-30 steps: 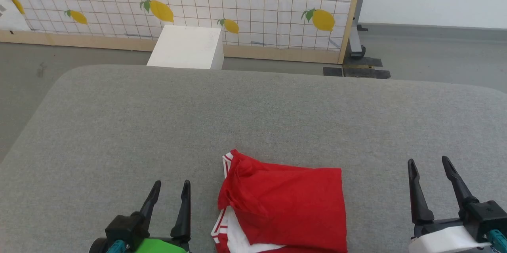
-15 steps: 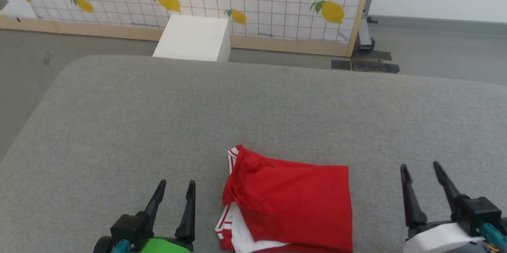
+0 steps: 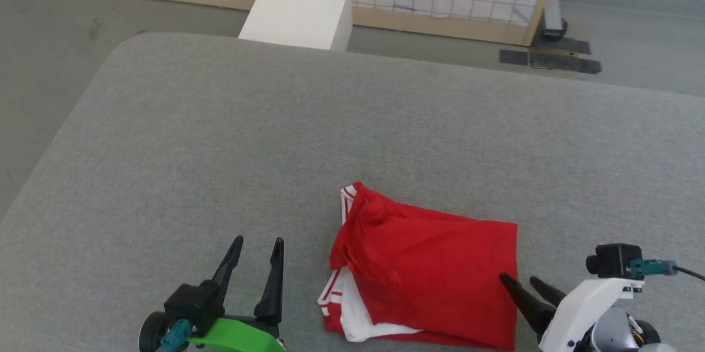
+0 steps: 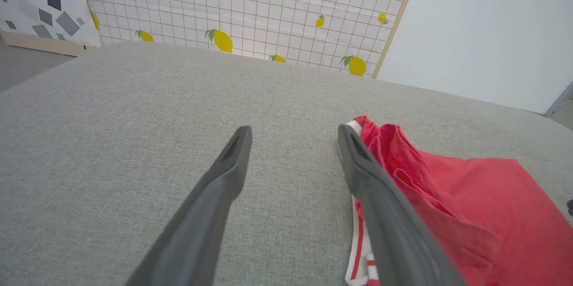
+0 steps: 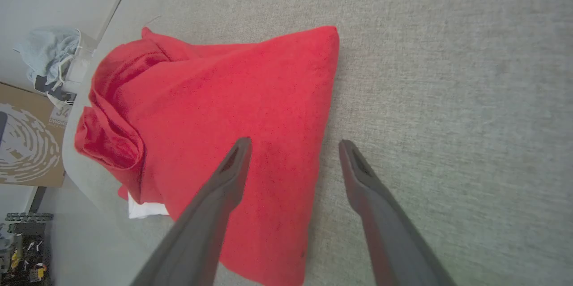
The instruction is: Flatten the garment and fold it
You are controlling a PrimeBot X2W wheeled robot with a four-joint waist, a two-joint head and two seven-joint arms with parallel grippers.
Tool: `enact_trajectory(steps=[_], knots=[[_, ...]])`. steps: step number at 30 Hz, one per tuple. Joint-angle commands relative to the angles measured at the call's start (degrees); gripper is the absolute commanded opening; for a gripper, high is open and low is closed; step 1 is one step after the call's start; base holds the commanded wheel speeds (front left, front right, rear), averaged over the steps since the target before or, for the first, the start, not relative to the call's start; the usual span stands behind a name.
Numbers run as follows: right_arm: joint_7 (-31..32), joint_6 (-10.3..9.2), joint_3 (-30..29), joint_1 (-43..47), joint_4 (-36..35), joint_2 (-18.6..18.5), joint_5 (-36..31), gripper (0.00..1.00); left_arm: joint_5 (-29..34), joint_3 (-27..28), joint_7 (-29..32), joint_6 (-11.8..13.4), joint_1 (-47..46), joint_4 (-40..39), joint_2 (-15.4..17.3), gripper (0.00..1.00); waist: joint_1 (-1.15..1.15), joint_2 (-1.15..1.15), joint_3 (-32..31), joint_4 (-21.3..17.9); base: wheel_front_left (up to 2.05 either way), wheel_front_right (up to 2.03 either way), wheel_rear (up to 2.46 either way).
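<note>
Straddling garment [image 3: 429, 275] edge, right pincer [image 3: 516, 277]

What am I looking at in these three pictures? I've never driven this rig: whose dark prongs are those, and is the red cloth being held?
The dark prongs are the robot's two grippers, each with two long fingers. The wide picture comes from its head camera, looking down at a grey fabric-covered surface. There the left gripper is at lower left and the right gripper at lower right. The other two pictures come from a camera on each wrist, looking along that gripper's own fingers. On the surface lies the garment, a crumpled red soft shirt with white, striped-trim parts peeking out underneath. Both grippers are open and hold nothing. In the right wrist picture, one finger is over the red cloth's edge and the other over the grey surface.
</note>
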Motion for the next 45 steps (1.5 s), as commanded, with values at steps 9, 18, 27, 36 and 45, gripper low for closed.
enact_trajectory(steps=[9,18,27,36,45], knots=[[6.6,-0.06,1.5,-5.5,7.1,0.9,2.9,1.00,-0.3,-0.5,-0.2,0.1,-2.1,0.3,-0.1,1.00,0.00,0.00,2.5,3.4,0.00,0.00,0.00],[5.4,-0.06,4.9,-8.9,14.3,2.3,0.2,0.00,-0.5,-1.1,-0.2,0.3,-2.7,0.4,-0.1,1.00,0.00,0.00,3.2,4.0,0.00,0.00,0.00],[-0.8,-0.06,10.4,-11.1,13.6,-2.0,-8.2,0.00,-0.3,-1.3,-0.2,0.3,-1.2,1.1,-0.1,1.00,0.00,0.00,-0.3,1.2,0.00,0.00,0.00],[2.2,-0.06,20.8,-15.6,4.3,-14.2,-21.9,0.00,-1.7,-3.3,-0.2,0.6,0.4,0.3,-0.1,1.00,0.00,0.00,-1.3,-8.2,0.00,0.00,0.00],[5.4,-0.06,28.9,-22.6,2.0,-31.7,-22.0,0.00,-2.2,-5.8,-0.2,1.1,-2.8,-0.7,-0.1,1.00,0.00,0.00,4.3,-17.6,0.00,0.00,0.00]])
